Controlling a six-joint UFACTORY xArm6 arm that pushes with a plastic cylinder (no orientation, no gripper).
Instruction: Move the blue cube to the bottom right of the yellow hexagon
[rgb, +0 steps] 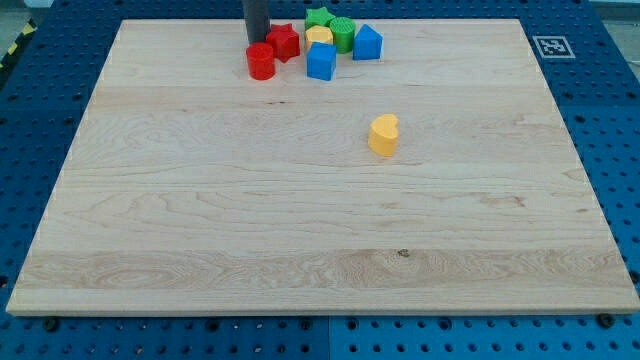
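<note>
- Logging the board: a pale wooden table top (300, 230) on a blue pegboard base (40, 120), with a fiducial tag (551, 45) at the view's top right corner.
- My tip (256, 43): lower end of the straight dark rod, at the view's top, just behind the red cylinder block (261, 61) and beside the red star block (284, 41); I cannot tell whether it touches either. No pincer is fitted, so nothing is open, closed or held; the rod only pushes.
- Blue cube, small solid block (321, 61): in the cluster at the view's top centre, to the right of the red cylinder, just below the yellow hexagon.
- Yellow hexagon block (319, 37): partly hidden behind the blue cube, flanked by the red star and a green ribbed cylinder (342, 34).
- Other cluster items: green star block (319, 17) at the back; blue peaked block (367, 42) at the cluster's right end.
- Yellow heart-like block (383, 135): alone, well apart, toward the middle right.
- Handling judgement: the cube looks light, rigid and not fragile, likely to slide easily on smooth wood. Flat faces suit a centred push; an off-centre contact would probably spin it. I would press its left face, nudging it toward the view's right.
- Containers: none in view; nothing holds anything.
</note>
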